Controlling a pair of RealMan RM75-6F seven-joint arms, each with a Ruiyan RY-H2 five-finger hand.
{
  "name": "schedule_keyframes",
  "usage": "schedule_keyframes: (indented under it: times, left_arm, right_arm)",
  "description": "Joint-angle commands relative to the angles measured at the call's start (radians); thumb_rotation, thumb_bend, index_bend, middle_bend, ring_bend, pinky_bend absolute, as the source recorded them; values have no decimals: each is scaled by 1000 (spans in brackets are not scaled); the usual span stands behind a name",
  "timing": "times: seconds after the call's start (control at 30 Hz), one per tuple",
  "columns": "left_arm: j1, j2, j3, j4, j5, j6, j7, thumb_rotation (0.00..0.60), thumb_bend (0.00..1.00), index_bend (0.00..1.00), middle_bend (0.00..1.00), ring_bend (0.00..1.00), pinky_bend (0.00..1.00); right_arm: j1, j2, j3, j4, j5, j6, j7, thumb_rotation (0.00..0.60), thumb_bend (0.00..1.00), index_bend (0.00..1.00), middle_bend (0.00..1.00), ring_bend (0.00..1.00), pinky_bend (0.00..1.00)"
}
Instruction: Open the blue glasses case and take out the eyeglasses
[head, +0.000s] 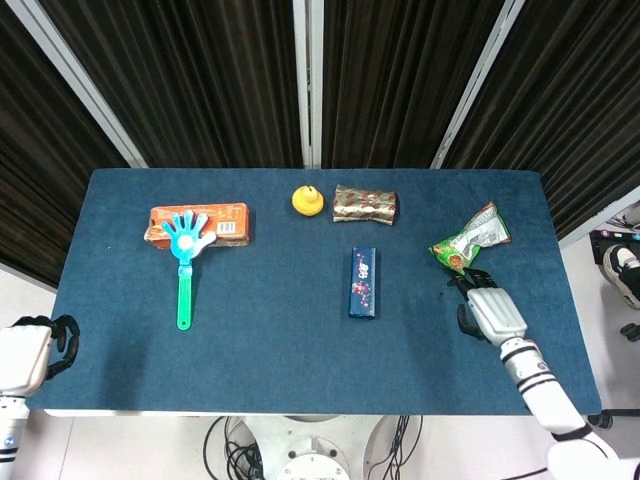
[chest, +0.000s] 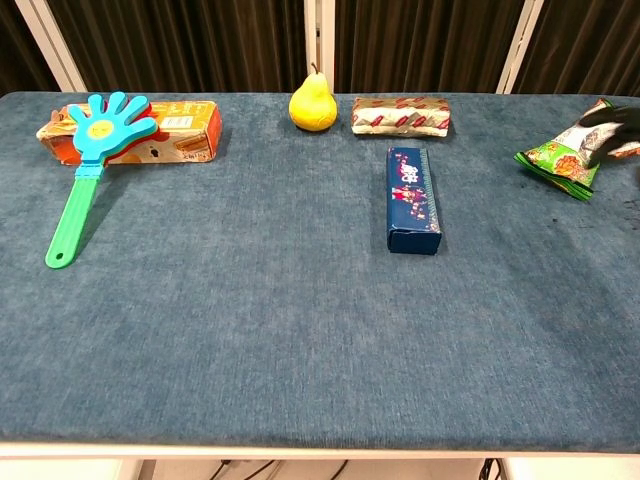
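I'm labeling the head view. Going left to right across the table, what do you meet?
Left hand off the table edge, clapper toy, yellow pear, blue glasses case, green snack bag. I leave out the orange box, the wrapped packet and the right hand, since they overlap.

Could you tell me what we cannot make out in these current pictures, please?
- Eyeglasses: hidden in both views inside the shut blue glasses case.
- Right hand: chest view shows only a blurred dark tip at the right edge.
- Left hand: cut by the head view's left edge, absent from chest view.

Blue patterned glasses case (head: 363, 282), yellow pear (head: 308, 201)
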Motion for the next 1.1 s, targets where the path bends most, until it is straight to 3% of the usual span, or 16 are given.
schedule_keyframes:
  times: [0.03, 0.4, 0.7, 0.87, 1.1]
  left_arm:
    - [0, 1, 0, 0, 0, 0, -2, 600, 359, 693, 691, 523, 477]
    - [0, 3, 1, 0, 2, -2, -11, 600, 359, 693, 691, 523, 476]
    - [-1, 4, 1, 1, 1, -3, -13, 600, 359, 693, 691, 523, 477]
    - [-1, 3, 0, 2, -1, -4, -11, 600, 359, 693, 691, 523, 476]
    - [-1, 4, 0, 3, -1, -5, -17, 600, 359, 693, 692, 523, 477]
  right_arm:
    - [86, -59, 34, 23, 111, -79, -79, 600, 778, 0, 225, 0, 0]
    - [287, -192, 65, 122, 382, -165, -239, 600, 778, 0, 222, 0, 0]
    - [432, -304, 69, 248, 535, -194, -317, 600, 778, 0, 218, 0, 0]
    - [498, -348, 88, 275, 549, -211, -322, 600, 778, 0, 215, 0, 0]
    - [568, -374, 81, 230, 517, -253, -318, 600, 778, 0, 215, 0, 0]
